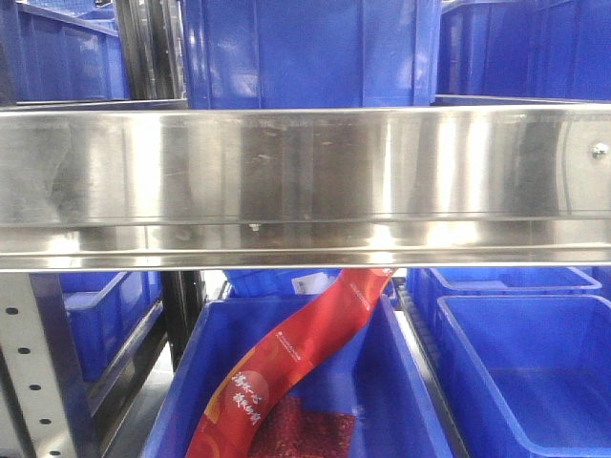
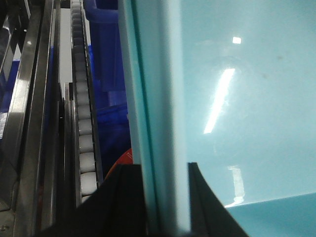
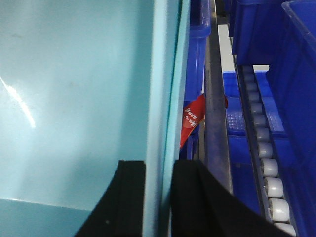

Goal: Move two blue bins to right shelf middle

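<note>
Black fingers (image 2: 123,202) of the left claw (image 2: 165,202) clamp the pale bin (image 2: 247,98) wall; the right claw (image 3: 159,197) clamps its opposite wall, beside a roller track (image 3: 264,163).

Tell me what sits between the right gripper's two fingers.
The thick rim and wall of the pale blue bin. In the right wrist view, the right gripper straddles it, one black finger inside the bin and one outside.
</note>
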Motion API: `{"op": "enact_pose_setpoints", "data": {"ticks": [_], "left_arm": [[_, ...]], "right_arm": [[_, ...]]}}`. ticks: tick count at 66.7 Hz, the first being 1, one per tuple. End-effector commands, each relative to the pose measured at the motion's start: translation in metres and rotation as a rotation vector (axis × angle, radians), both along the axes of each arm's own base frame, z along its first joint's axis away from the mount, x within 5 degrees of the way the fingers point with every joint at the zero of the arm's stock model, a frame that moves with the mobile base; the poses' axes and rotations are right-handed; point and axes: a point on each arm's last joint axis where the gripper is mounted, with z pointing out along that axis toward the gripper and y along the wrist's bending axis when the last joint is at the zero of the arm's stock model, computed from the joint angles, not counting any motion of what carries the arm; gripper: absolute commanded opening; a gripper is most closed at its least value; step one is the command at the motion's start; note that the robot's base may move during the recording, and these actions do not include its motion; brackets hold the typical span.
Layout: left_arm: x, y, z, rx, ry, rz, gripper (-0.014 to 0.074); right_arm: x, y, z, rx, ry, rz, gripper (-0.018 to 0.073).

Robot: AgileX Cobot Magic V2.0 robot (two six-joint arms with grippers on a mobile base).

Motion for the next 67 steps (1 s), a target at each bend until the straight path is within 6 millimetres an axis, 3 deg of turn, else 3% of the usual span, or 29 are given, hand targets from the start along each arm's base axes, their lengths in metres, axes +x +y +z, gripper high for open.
{"op": "enact_pose_setpoints", "data": {"ticks": [1, 26, 36, 54, 67], "left_arm": [[-0.004, 0.002, 0.018, -0.020, -0.123, -0.014, -0.0111], [-0.002, 0.001, 0.014, -0.018, -0.103, -0.014, -0.0111], [0.018, -0.006, -0.003, 0.032, -0.049, -0.006, -0.0111], [0.066, -0.020, -0.049, 0.084, 0.097, 0.018, -0.0111], [0.081, -0.026, -0.071, 0.099, 0.176, 0.022, -0.0111]], "right_arm": [[-0.004, -0.003, 0.016, 0.016, -0.114, 0.021, -0.0166], [0.002, 0.000, 0.015, 0.000, -0.129, 0.022, -0.0166], [0.025, 0.011, -0.008, -0.044, -0.015, -0.003, -0.0166], [0.072, 0.033, -0.058, -0.048, 0.127, -0.106, -0.0166], [0.098, 0.049, -0.088, -0.089, 0.175, -0.088, -0.0166]]}}
